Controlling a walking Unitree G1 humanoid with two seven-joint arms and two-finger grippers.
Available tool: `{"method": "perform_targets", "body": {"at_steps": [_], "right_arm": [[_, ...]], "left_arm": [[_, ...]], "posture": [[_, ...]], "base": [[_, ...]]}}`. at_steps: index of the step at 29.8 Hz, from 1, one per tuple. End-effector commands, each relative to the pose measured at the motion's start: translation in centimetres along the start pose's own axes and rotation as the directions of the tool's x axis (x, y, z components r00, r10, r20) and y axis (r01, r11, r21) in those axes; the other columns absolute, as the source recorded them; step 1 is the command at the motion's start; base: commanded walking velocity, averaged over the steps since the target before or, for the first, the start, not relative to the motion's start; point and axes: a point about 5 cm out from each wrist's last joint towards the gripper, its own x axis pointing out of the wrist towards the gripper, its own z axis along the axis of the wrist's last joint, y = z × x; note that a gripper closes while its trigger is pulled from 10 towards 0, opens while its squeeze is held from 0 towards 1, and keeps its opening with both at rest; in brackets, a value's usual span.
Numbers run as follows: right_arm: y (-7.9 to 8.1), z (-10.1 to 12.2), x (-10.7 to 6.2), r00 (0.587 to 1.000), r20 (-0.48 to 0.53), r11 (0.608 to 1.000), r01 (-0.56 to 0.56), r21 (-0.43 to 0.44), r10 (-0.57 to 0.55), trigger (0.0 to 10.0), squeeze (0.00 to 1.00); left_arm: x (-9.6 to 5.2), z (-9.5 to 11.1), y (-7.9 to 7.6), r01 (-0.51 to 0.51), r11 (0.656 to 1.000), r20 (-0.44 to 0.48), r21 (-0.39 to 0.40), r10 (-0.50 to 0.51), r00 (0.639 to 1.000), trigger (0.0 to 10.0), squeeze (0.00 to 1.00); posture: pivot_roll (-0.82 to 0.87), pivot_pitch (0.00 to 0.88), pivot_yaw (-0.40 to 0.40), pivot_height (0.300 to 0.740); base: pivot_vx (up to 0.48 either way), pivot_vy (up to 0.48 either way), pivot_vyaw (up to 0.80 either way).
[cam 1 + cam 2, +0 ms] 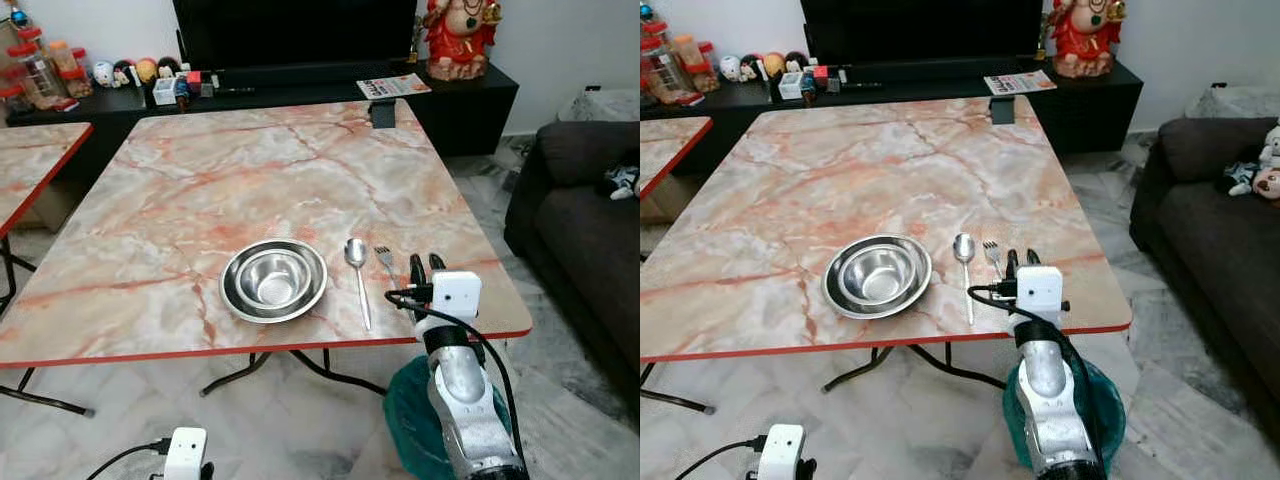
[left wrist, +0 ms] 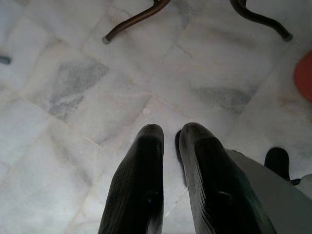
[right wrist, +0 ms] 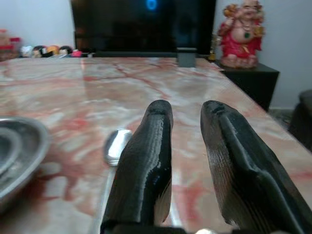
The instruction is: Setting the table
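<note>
A steel bowl (image 1: 274,279) sits inside a steel plate (image 1: 236,291) near the front edge of the marble table (image 1: 200,190). To its right lie a spoon (image 1: 357,270) and then a fork (image 1: 385,258), both pointing away from me. My right gripper (image 1: 426,266) hovers low over the table just right of the fork. Its fingers (image 3: 151,146) stand a little apart, open, with nothing between them. The spoon's bowl (image 3: 117,145) shows beside them in the right wrist view. My left gripper (image 2: 170,134) hangs idle over the floor, fingers slightly apart.
A small dark box (image 1: 382,113) stands at the table's far edge. A second table (image 1: 30,160) is on the left and a dark sofa (image 1: 580,220) on the right. A teal bin (image 1: 408,410) sits under the front right corner. Table legs (image 2: 131,22) cross the marble floor.
</note>
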Motion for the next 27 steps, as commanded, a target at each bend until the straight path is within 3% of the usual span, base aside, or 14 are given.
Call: {"method": "perform_targets", "body": {"at_steps": [1, 27], "right_arm": [[0.8, -0.1, 0.1, 1.000, 0.000, 0.999, -0.030, 0.015, 0.030, 10.0, 0.00], [2.0, 0.2, 0.3, 0.998, 0.012, 0.997, -0.063, 0.039, 0.062, 10.0, 0.00]], "left_arm": [[-0.1, -0.2, 0.6, -0.020, 1.000, -0.013, 0.001, 0.020, 1.000, 10.0, 0.00], [-0.2, -0.4, 1.0, -0.031, 1.000, -0.018, 0.000, 0.031, 0.999, 10.0, 0.00]], "posture": [[-0.01, 0.000, 0.032, 0.740], [0.01, 0.000, 0.035, 0.740]], "base": [[0.000, 0.480, 0.00], [0.000, 0.349, 0.00]]}}
